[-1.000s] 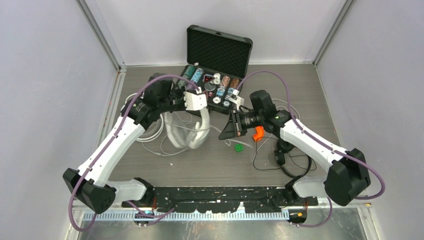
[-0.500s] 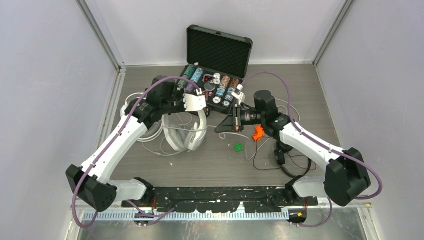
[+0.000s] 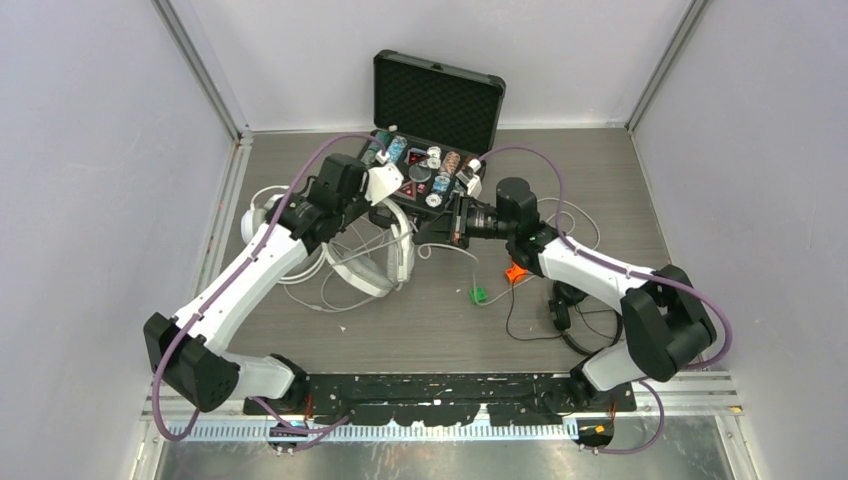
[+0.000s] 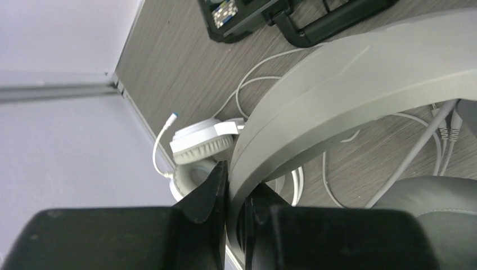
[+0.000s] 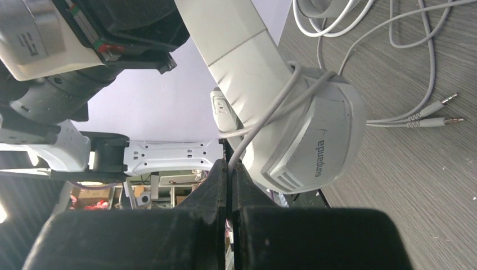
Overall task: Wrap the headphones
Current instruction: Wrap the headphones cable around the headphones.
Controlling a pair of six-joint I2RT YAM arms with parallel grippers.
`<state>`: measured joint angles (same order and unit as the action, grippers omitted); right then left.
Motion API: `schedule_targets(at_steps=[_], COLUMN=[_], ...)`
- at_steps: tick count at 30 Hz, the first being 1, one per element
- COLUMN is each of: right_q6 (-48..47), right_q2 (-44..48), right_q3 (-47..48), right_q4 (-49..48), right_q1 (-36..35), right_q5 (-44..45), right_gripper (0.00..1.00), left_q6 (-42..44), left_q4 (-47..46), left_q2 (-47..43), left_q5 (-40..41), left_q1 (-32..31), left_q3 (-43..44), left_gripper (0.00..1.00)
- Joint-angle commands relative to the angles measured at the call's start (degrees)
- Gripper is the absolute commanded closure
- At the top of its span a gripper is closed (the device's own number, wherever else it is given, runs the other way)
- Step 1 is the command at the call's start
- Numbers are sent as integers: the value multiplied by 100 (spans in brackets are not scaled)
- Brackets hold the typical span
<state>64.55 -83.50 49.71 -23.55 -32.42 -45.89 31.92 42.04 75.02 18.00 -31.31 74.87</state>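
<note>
My left gripper [image 3: 388, 205] is shut on the headband [image 4: 337, 90] of a large white pair of headphones [image 3: 372, 268], held up over the table's middle left. Its grey cable [image 5: 264, 121] loops around the band just above the ear cup [image 5: 309, 135]. My right gripper [image 3: 438, 230] is shut on that cable [image 5: 239, 151] close beside the cup. A second white pair [image 3: 262, 210] lies at the far left amid loose white cable. The small black pair [image 3: 572, 318] lies at the right, near the right arm.
An open black case [image 3: 437, 100] of poker chips stands at the back, just behind both grippers. An orange piece [image 3: 516, 270] and a green block [image 3: 478, 295] lie mid-table. Two jack plugs [image 5: 444, 112] rest on the wood. Loose cables spread left and right.
My right gripper has closed on the cable and moved left and back towards the case. The left gripper has moved slightly lower, and the held headphones have swung round under it.
</note>
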Motion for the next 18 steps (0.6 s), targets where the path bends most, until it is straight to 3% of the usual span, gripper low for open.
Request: schedule_targets(at_steps=[1, 11, 18], right_q6=[156, -579, -1051], right_q2=[18, -145, -151], right_q3=[521, 1160, 1279], right_q4=[-591, 438, 945], right_q1=[-232, -612, -729], right_q5=[-139, 247, 632], right_gripper=[94, 76, 71], left_q6=[-1052, -2436, -3536], left_q4=[170, 643, 898], left_q2=[30, 273, 319], left_q5=[1315, 1887, 1907], left_q1=[-93, -289, -292], left_q3=[345, 613, 965], left_gripper=[100, 100, 100])
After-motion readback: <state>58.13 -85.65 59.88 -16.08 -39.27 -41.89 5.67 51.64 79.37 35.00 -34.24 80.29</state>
